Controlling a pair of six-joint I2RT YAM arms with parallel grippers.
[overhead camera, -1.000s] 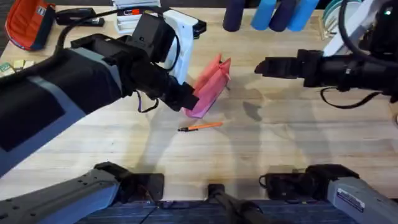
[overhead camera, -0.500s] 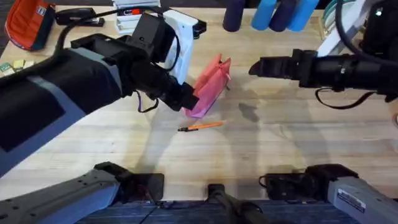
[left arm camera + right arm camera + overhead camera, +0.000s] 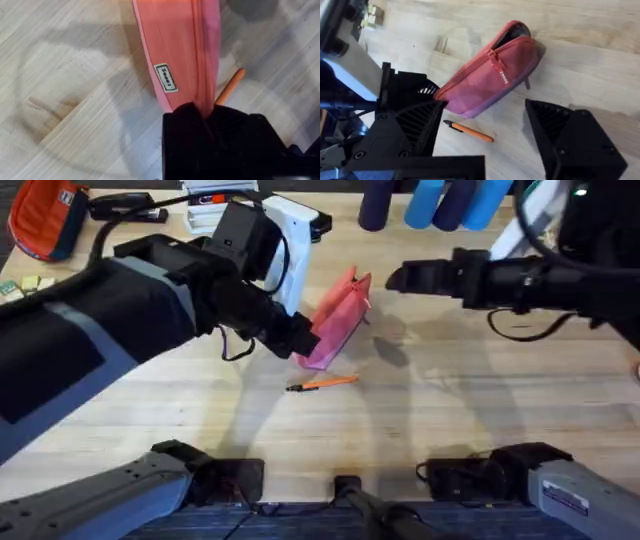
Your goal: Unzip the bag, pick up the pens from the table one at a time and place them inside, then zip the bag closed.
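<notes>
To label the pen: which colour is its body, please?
Orange, with a black tip; the pen shows best in the right wrist view.

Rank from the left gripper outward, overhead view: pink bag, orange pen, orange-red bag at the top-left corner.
1. Pink bag: its near end is clamped in the left gripper.
2. Orange pen: on the table just below the gripper, toward the bases.
3. Orange-red bag: far top-left corner.

The overhead camera looks down and forward over the worktop (image 3: 420, 420). The left wrist camera sits close above the bag (image 3: 175, 45); the right wrist camera views the bag (image 3: 490, 75) from farther off.
</notes>
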